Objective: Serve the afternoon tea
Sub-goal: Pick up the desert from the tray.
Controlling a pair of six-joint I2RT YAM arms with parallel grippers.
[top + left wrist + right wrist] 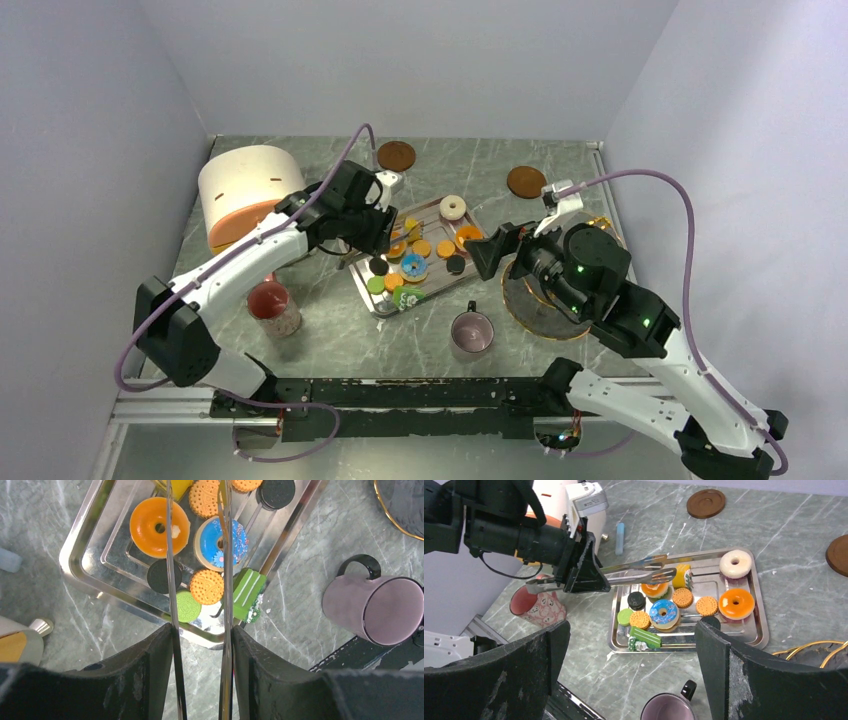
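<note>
Tongs (639, 569) read side-on only in right wrist view: left gripper (583, 575) is clamped on their handle end. The tips are slightly apart above the tray (744, 632), over an orange donut (655, 589). Left wrist view gives just two thin blades running out from between the fingers (150, 670), blue donut (221, 541) and a biscuit (206, 586) lying between them. Only top view shows both arms at once. All treats sit in tray; cream ring (735, 562) is at the far corner, well apart from tongs. The mug (472, 332) stands upright on table (330, 340), just near side of tray, below right gripper (490, 250). Right gripper's jaws are spread wide, holding nothing, hovering by tray's right edge. Left arm (250, 260) reaches in from left, wrist pitched down.
</note>
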